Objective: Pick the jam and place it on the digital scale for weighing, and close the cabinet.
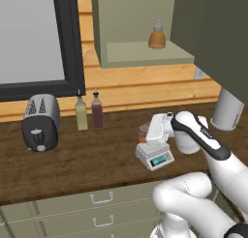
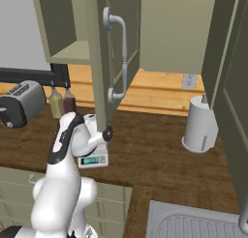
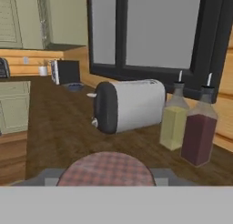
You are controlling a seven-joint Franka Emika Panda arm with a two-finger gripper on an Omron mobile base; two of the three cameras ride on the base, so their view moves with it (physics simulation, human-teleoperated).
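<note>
The jam (image 1: pixel 142 133), a squat orange jar, sits at the front of my gripper (image 1: pixel 147 135), just over the back of the digital scale (image 1: pixel 155 157). My gripper is shut on the jar, though the hand covers its fingers in the left view. In the hand view the jam's chequered reddish lid (image 3: pixel 107 169) lies close at the bottom, with my gripper's grey fingers (image 3: pixel 44 175) on both sides. From the right, the arm hides the jar above the scale (image 2: pixel 93 159). The olive cabinet door (image 2: pixel 99 63) stands open, its silver handle (image 2: pixel 122 55) facing out.
A tan beehive bottle (image 1: pixel 156 36) stands on the open cabinet shelf. A toaster (image 1: pixel 41 122) and two bottles (image 1: pixel 81 113) (image 1: pixel 97 111) line the back left of the wooden counter. A white cylinder (image 2: pixel 199 125) stands at the right, and a sink (image 2: pixel 193 222) lies nearer.
</note>
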